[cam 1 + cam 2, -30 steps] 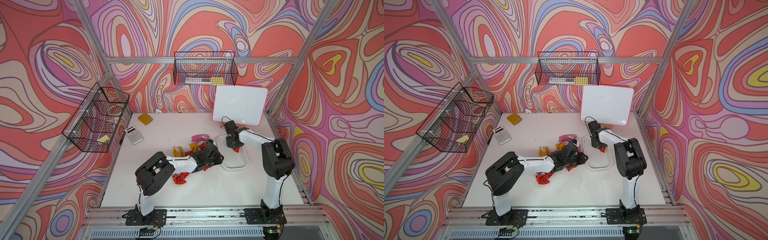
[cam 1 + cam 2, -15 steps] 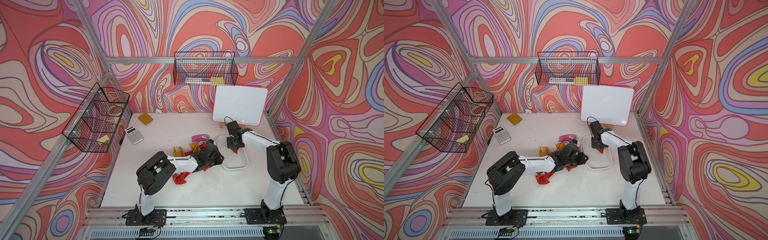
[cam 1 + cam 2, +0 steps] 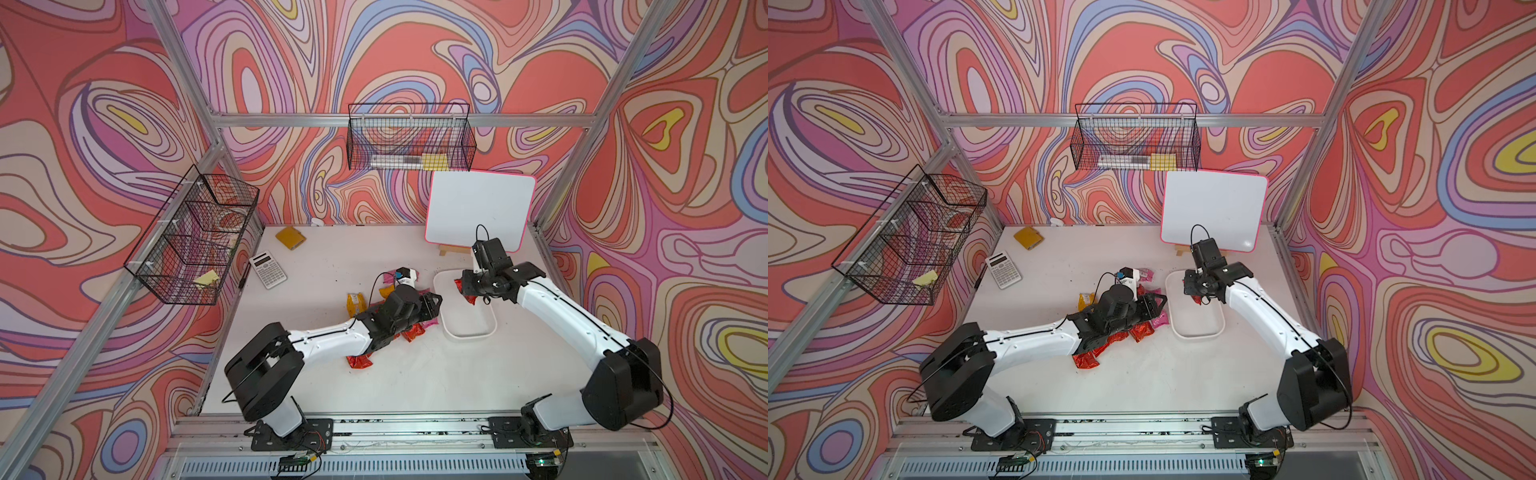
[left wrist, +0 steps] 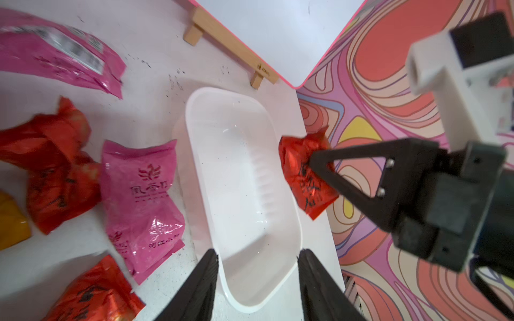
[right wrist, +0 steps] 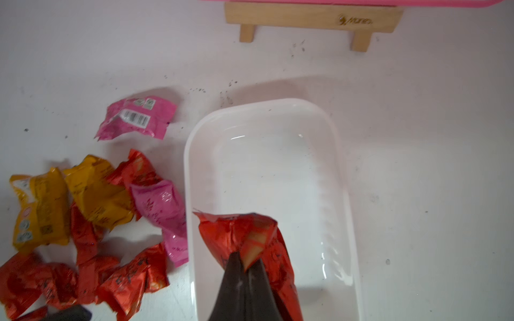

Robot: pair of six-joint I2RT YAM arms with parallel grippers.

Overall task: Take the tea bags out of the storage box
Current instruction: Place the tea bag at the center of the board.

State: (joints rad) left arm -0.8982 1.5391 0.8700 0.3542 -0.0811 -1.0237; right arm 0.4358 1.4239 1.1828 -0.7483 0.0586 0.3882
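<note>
The storage box point(image 3: 468, 335) is a shallow white tray right of centre, its inside bare in the right wrist view point(image 5: 278, 172). My right gripper point(image 3: 464, 286) hangs over its far end, shut on a red tea bag point(image 5: 236, 233) that dangles clear of the box floor point(image 4: 300, 172). Several tea bags lie on the table left of the box: red ones point(image 3: 359, 360), two yellow ones point(image 3: 354, 303), pink ones point(image 4: 141, 194). My left gripper point(image 4: 258, 251) hovers over that pile beside the box, open and holding nothing; past its fingers I see the box's near end.
A pink-edged whiteboard point(image 3: 478, 212) on a wooden stand point(image 5: 306, 19) leans behind the box. A calculator point(image 3: 268, 270) and a mustard-yellow pad point(image 3: 291, 237) lie at the back left. Black wire baskets hang on the back wall point(image 3: 409, 141) and the left wall point(image 3: 195, 237).
My right gripper has shut on a red tea bag in the box, and that arm's elbow has swung out to the right. The left gripper's jaws have spread wider over the pile.
</note>
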